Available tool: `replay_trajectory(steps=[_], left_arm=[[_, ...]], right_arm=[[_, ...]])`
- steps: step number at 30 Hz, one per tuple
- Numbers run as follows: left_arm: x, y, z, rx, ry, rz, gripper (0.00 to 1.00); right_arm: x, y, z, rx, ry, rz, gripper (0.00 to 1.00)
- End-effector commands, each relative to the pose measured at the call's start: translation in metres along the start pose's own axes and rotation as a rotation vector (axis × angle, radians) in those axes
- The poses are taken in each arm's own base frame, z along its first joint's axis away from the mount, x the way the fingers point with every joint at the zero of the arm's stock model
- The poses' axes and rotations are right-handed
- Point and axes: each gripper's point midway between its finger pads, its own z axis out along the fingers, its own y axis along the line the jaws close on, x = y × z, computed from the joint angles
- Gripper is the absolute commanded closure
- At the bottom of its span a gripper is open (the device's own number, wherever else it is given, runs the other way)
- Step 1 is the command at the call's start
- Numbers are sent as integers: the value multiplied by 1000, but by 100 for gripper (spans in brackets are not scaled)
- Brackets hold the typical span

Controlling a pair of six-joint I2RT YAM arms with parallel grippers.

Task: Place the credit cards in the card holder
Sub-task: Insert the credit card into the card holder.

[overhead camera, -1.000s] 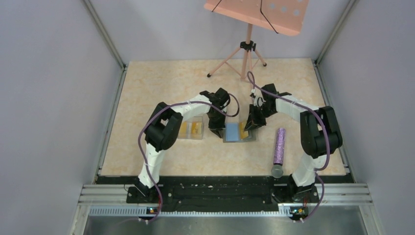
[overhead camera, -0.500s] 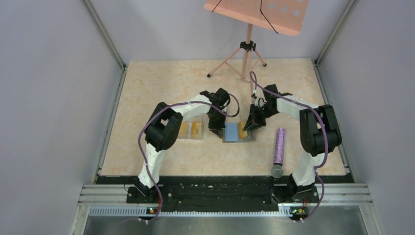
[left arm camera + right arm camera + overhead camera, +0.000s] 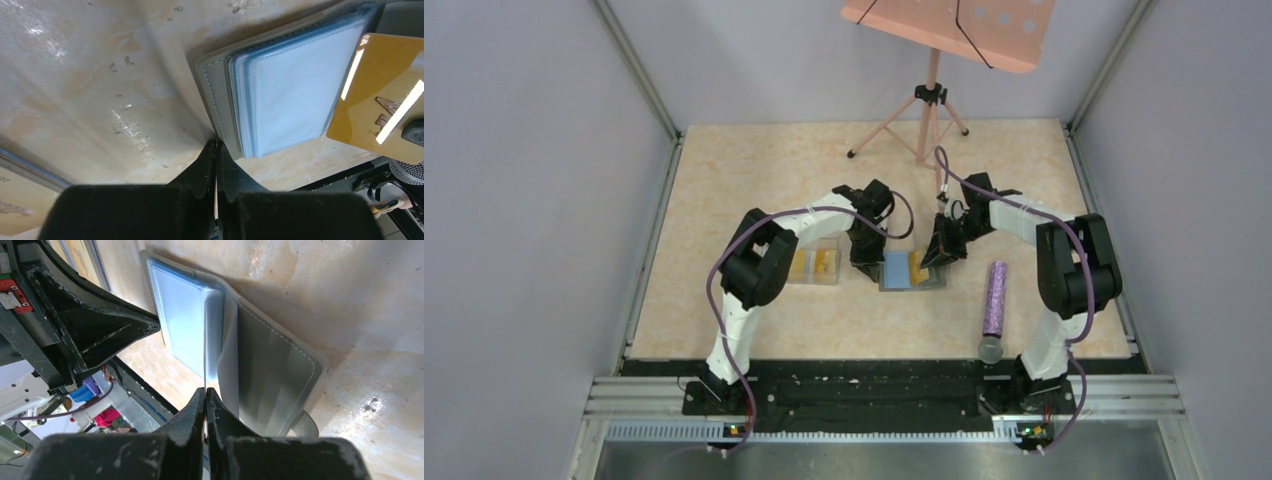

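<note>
Your left gripper (image 3: 216, 150): fingers pressed together, tips at the edge of the open card holder (image 3: 280, 90), flat on the table (image 3: 724, 180). Your right gripper (image 3: 205, 392) pinches an orange credit card (image 3: 375, 110) over its clear sleeves.

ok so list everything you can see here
card holder: 1, grey with pale blue sleeves, lying open, centre
held credit card: 1, orange, above holder's right half
clear box: 1, transparent, left of holder
boxed credit cards: 2 visible, orange, inside clear box
microphone: 1, purple, right of holder
music stand: 1, pink, far side
table: 1, beige
left hand: 1, black, shut, at holder's left edge
right hand: 1, black, shut on held credit card
</note>
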Motion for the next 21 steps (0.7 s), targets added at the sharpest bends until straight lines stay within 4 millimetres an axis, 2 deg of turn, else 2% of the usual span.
replay_trajectory(steps=[1,7,14,21], left_arm=[[0,4,5,-26,14,13,100],[2,4,6,-26,19,15,100],[3,4,6,-23,24,16,100],[3,4,7,-18,28,16,100]], right_arm=[[-8,1,-7,8,-27,-18,100],[-4,-11,2,31,-20,-10,100],[-2,-3,12,-70,-27,-12,100],[2,-8,18,-83,-24,-7,100]])
